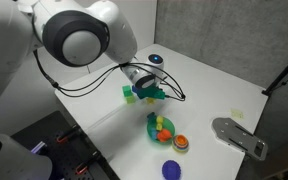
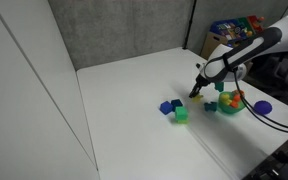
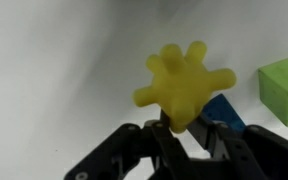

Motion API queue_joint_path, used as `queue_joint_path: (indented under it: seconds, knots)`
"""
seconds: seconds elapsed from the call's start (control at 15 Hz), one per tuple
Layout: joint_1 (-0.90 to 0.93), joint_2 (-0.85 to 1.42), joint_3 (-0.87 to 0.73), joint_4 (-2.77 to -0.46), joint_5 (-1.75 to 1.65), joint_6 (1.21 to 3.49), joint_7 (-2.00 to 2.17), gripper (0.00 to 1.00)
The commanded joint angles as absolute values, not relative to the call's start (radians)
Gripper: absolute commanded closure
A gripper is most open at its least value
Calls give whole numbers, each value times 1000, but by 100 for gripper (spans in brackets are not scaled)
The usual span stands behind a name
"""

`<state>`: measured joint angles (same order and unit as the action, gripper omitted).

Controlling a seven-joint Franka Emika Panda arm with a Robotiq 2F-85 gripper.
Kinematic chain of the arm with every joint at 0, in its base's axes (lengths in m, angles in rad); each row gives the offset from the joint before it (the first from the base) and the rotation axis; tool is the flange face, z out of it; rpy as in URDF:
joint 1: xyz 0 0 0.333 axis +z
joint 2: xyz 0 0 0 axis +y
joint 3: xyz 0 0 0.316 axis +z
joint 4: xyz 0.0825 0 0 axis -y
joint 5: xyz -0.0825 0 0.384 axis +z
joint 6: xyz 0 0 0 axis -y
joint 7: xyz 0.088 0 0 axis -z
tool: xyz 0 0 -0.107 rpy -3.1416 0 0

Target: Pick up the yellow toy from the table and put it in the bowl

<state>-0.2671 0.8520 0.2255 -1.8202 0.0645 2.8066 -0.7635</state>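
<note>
holding the yellow toy (image 3: 184, 86) in my pincer (image 3: 182, 128). jaws are closed most of the way and clamped on the toy's lower lobe. the other knobs stick out past my fingertips in the wrist view. grip looks shallow: only the toy's base sits between the pads.

position: in an exterior view the pincer (image 2: 196, 92) hangs a little above the table (image 2: 124, 100). cannot tell from the blurred wrist view how far the toy is clear of the surface. green cube (image 3: 284, 90) and blue toy (image 3: 224, 108) lie just beside my fingertips, on one side. the bowl (image 1: 152, 122) lies near me on the opposite side, not under me yet. it already holds a few small coloured pieces. a round multicoloured toy (image 1: 180, 142) sits just past the bowl from me, and a purple-blue disc (image 1: 171, 168) farther out.

step in hand (my reading): carry the toy over to the bowl and release.

notes for doing it well:
- hold the squeeze constant; no regrip, since the shallow hold could let the toy pivot or slip.
- rise first until the lowest lobe would clear the bowl's rim.
- travel sideways away from the cube and blue toy, slowly, no jerks.
- stop over the bowl's middle, short of the round multicoloured toy.
- come down close before opening, so the toy does not bounce off the pieces inside.
- open only as far as needed, then lift straight up.
</note>
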Motion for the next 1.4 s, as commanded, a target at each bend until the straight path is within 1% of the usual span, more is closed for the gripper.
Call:
queue_joint_path:
  seconds: [0.0, 0.07, 0.2, 0.4, 0.47, 0.6, 0.67, 1.07, 1.2, 1.33]
  knots:
    - [-233, 705, 154, -1917, 28, 2770, -651, 97]
    - [-230, 675, 140, -1938, 21, 2762, -631, 100]
    - [-224, 610, 102, -1996, 0, 2759, -591, 97]
    - [-227, 550, 64, -2048, -29, 2748, -558, 95]
    - [-230, 540, 57, -2056, -37, 2750, -558, 70]
    - [-235, 531, 46, -2057, -48, 2751, -560, 69]
    - [-238, 531, 45, -2053, -48, 2754, -567, 63]
    - [-243, 598, 43, -1965, -50, 2773, -571, 15]
    - [-249, 635, 50, -1923, -41, 2774, -571, 1]
    - [-252, 673, 50, -1877, -31, 2759, -550, 0]
